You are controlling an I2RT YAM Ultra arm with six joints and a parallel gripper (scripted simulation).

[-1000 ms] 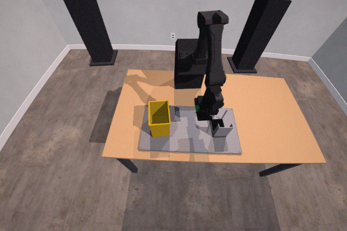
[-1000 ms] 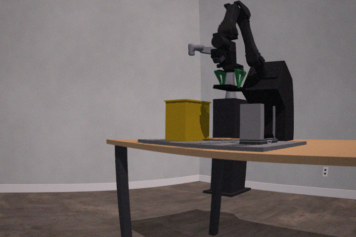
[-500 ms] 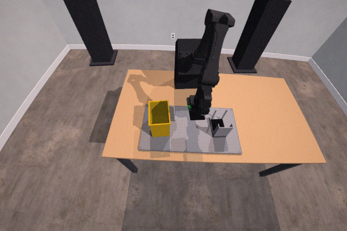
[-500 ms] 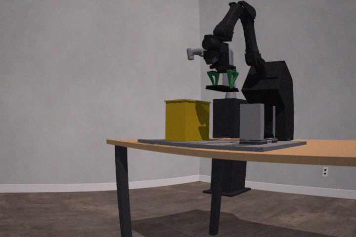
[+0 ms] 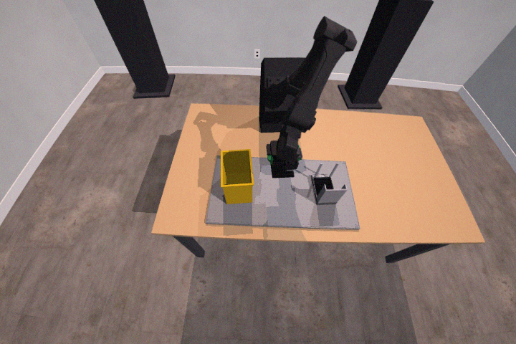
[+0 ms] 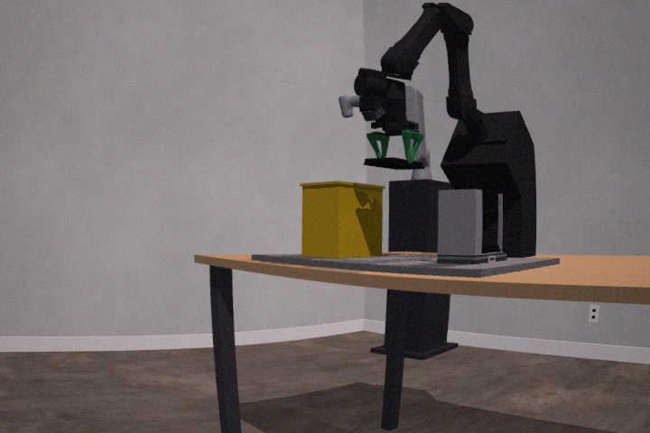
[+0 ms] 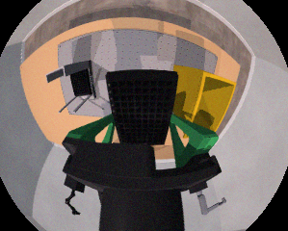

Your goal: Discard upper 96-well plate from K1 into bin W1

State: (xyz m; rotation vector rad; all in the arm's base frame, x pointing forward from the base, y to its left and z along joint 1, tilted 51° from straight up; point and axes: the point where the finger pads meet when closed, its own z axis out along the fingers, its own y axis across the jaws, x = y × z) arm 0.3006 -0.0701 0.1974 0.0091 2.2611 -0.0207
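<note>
Grey-walled room with a wood-grain floor; an orange counter [image 5: 388,170] carries a grey mat [image 5: 283,211]. On the mat, the yellow bin W1 [image 5: 237,192] stands at 9 o'clock and the grey rack K1 [image 5: 335,195] at 3 o'clock, with the arm between them. The jaws [image 6: 395,152], green-fingered, are clamped on the upper 96-well plate [image 6: 389,163], carried level in the air above the mat and higher than the bin's rim, nearer the bin than the rack but not yet over its mouth. The plate is likely a light, rigid plastic moulding with smooth, slippery walls, best held across its short width at mid-length, as here. In the wrist view its long axis runs straight out from the camera, toward 12 o'clock, well face up. The lower plate inside K1 cannot be made out.
</note>
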